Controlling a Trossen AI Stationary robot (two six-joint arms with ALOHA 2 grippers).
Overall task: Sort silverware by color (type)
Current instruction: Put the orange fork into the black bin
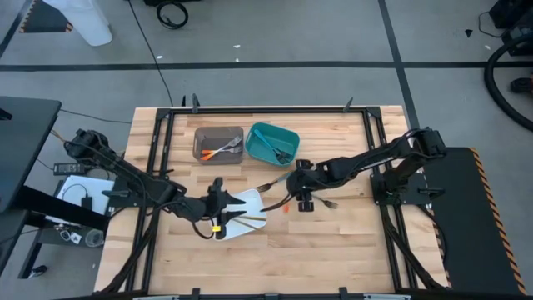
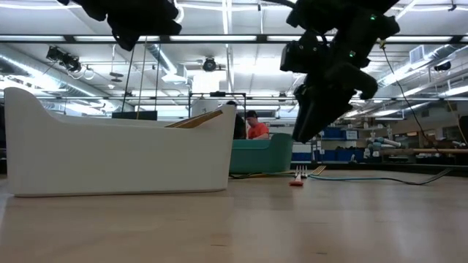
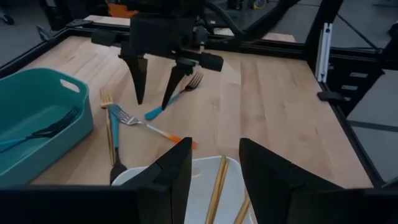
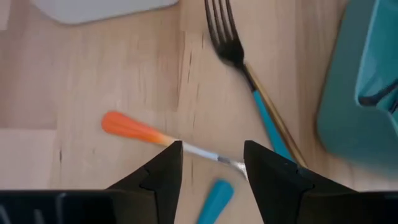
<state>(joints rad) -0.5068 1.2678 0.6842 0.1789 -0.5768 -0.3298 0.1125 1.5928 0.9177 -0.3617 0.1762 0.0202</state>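
Observation:
My right gripper (image 1: 303, 200) hangs open just above the table, its fingers (image 4: 166, 171) standing either side of the silver shaft of an orange-handled fork (image 4: 134, 129) without touching it. A teal-handled fork with a black head (image 4: 249, 78) and another teal handle (image 4: 215, 197) lie flat beside it; a gold fork (image 3: 107, 109) lies nearer the teal bin. My left gripper (image 3: 214, 168) is open above the white tray (image 1: 250, 202), which holds gold pieces (image 3: 217, 183). The grey bin (image 1: 218, 143) holds orange-handled pieces and the teal bin (image 1: 272, 143) teal ones.
Both bins sit side by side toward the table's far edge. The white tray's tall wall (image 2: 117, 157) fills the left of the low view, with gold handles (image 2: 196, 120) sticking out over its rim. A black frame borders the table. A person in orange (image 2: 256, 129) sits far behind.

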